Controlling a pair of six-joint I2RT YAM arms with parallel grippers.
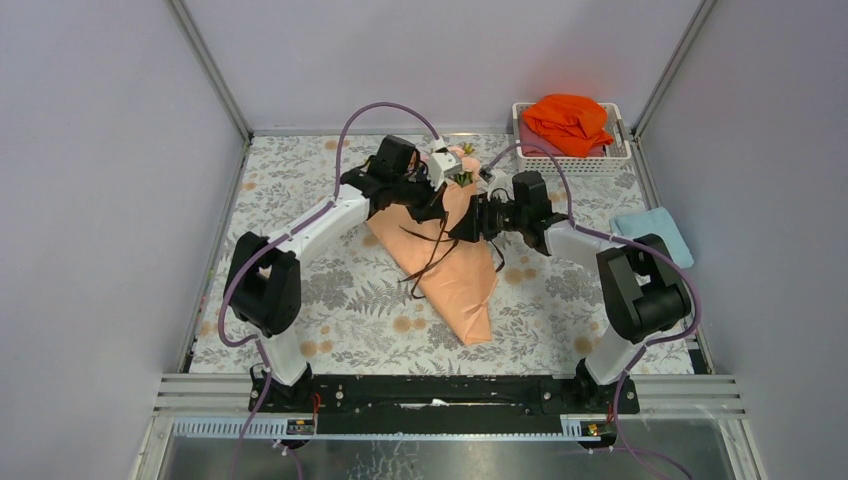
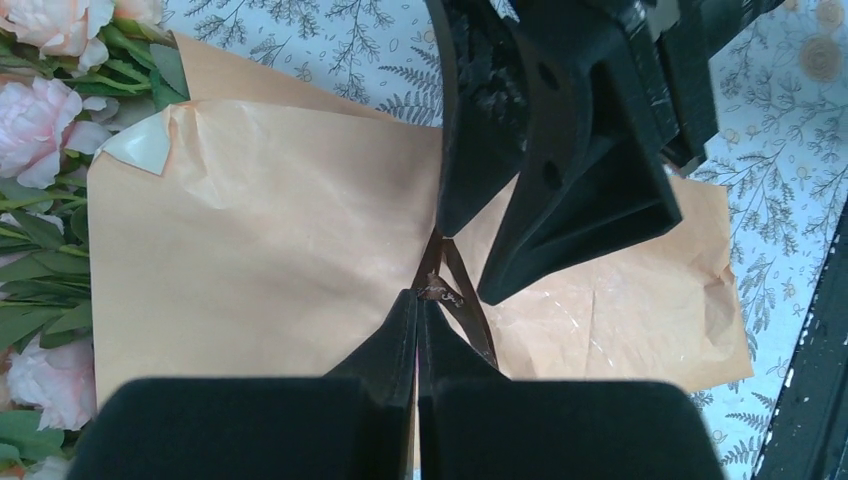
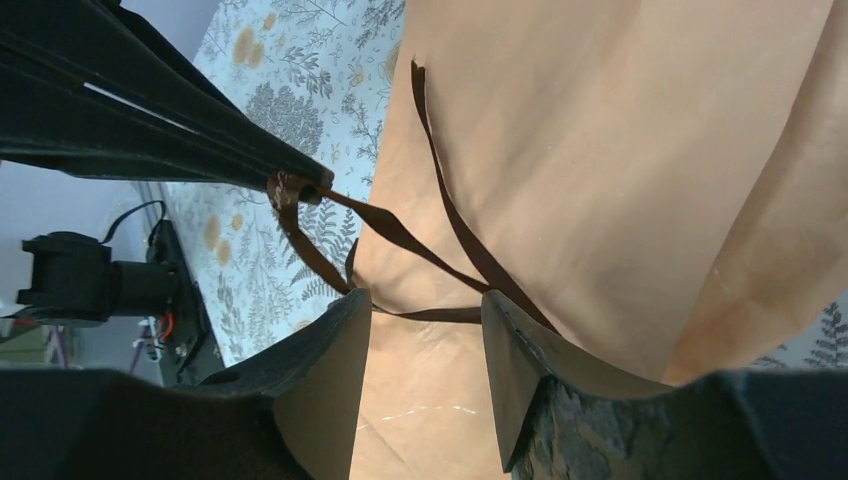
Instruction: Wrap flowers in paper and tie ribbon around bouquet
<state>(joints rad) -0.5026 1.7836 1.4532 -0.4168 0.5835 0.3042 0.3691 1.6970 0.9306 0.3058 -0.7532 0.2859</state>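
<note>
The bouquet [image 1: 462, 270] lies slantwise on the table, a cone of peach paper [image 2: 280, 220] with pink and cream flowers [image 2: 40, 110] at its far end [image 1: 458, 160]. The dark brown ribbon [image 1: 428, 255] crosses the cone's middle, and its loose ends trail toward the near side. My left gripper [image 2: 420, 296] is shut on a loop of the ribbon [image 2: 450, 290] just above the paper. My right gripper [image 3: 425, 298] stands open right against the paper [image 3: 600, 150]. A ribbon strand [image 3: 400, 232] runs across the gap at its tips. Both grippers meet over the cone [image 1: 452, 215].
A white basket [image 1: 521, 150] with a bright orange cloth [image 1: 568, 120] stands at the back right. A light blue cloth [image 1: 655, 228] lies by the right wall. The table has a floral-print covering [image 1: 330, 300], and grey walls close off three sides.
</note>
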